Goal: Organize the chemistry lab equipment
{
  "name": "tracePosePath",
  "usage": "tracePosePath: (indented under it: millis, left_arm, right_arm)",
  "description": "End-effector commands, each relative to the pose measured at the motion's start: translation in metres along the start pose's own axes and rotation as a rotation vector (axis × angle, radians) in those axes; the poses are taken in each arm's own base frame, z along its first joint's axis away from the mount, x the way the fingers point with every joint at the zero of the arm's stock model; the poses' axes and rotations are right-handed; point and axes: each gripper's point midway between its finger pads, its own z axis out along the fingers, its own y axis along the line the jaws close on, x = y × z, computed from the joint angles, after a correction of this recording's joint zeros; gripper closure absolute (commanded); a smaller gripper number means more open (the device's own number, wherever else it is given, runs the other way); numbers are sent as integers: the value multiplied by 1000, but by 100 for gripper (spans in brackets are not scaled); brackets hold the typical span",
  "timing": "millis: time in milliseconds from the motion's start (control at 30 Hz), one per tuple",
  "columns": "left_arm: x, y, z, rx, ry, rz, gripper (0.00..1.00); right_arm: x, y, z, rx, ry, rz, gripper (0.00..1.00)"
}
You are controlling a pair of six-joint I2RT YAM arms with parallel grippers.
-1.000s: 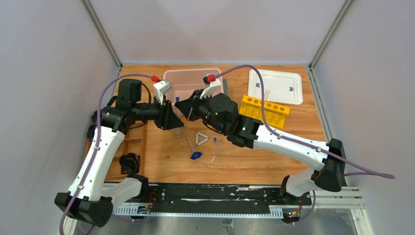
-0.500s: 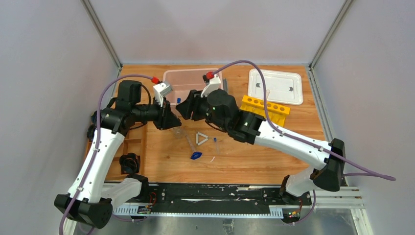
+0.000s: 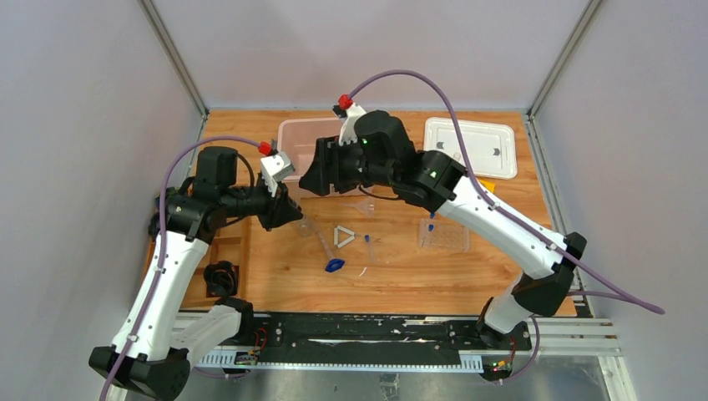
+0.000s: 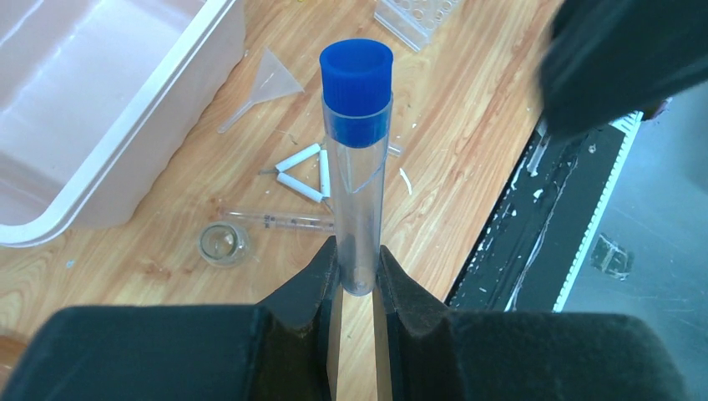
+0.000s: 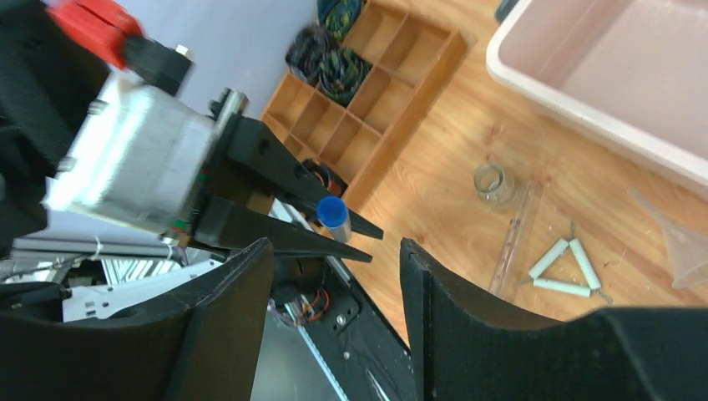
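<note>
A clear tube with a blue cap stands upright between the fingers of my left gripper, which is shut on its lower end above the table. My right gripper is open and holds nothing; the same tube's cap shows just beyond its fingertips. From above, the left gripper sits below the right gripper. On the wood lie a funnel, a white triangle, a blue clip, a clear rod, a small beaker and another small capped tube.
The pink bin stands at the back behind both grippers. A white lid lies at the back right. A clear rack holding a blue-capped tube sits under the right forearm. A wooden compartment tray lines the left edge.
My left gripper closed on the tube while the right gripper opened. The right arm swung up, uncovering the clear rack.
</note>
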Motion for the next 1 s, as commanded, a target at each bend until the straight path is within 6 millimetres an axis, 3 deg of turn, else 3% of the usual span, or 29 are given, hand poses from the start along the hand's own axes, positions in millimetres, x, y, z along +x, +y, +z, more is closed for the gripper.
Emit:
tracePosePath:
  millis: [0,333,867,967]
  left_arm:
    - [0,-3,-2,11,-14,56,100]
    - [4,-1,-1,5,-1,67,100]
    - [17,4,0,-18,31,90,100]
    - [19,4,0,-20,36,85,100]
  right_arm:
    - [20,-3,5,-21,98,-6,40]
    - [22,1,32,-45,115,30,46]
    - [30,-8,49,-13,124,46,67]
    - [32,-8,52,-10,128,40,78]
